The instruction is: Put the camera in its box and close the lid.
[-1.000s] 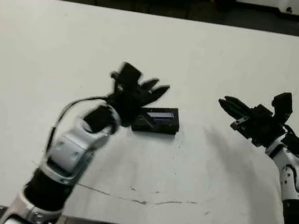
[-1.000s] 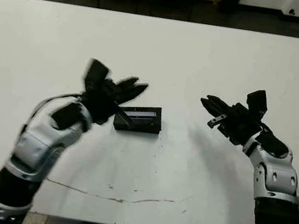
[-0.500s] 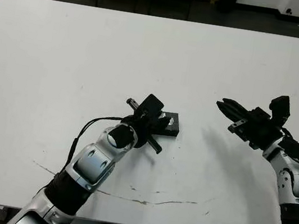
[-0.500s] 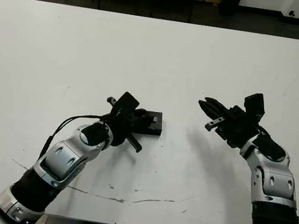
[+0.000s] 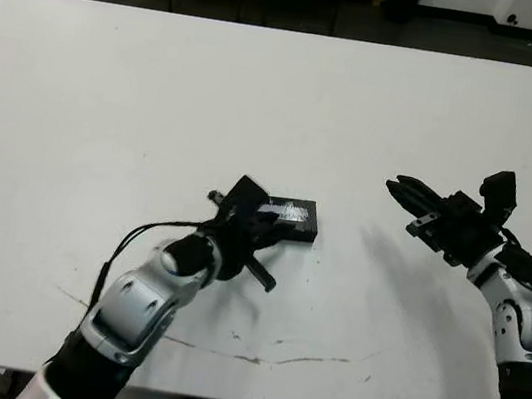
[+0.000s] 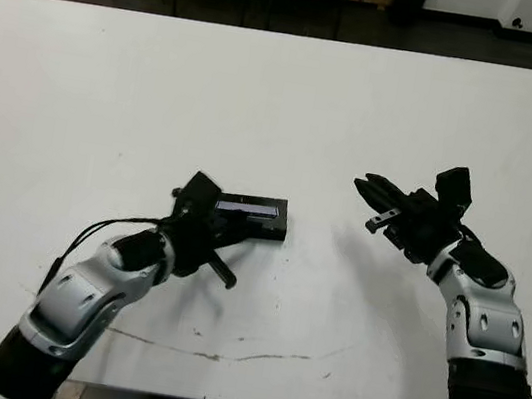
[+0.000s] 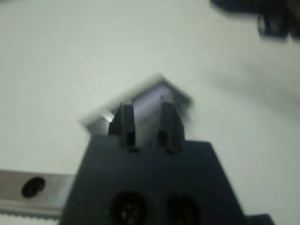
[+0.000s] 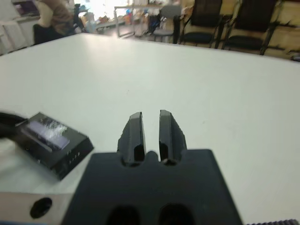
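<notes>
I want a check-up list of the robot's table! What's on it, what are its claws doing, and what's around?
Surface: white table, with a thin dark scratch line near the front edge.
Job's things: lid lies on the box, closed; camera not visible.
Clutter: nothing seen.
Grippers: left gripper at the lid's near end, jaws narrowly apart; right gripper hovers apart to the side, jaws nearly together.
Cables: black cable loops along the left arm.
Surroundings: chairs and a person beyond the table.

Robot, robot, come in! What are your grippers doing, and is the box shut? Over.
Left gripper at the closed box's end. Right gripper shut, empty, off to the side. Lid on. Nothing in the way.
</notes>
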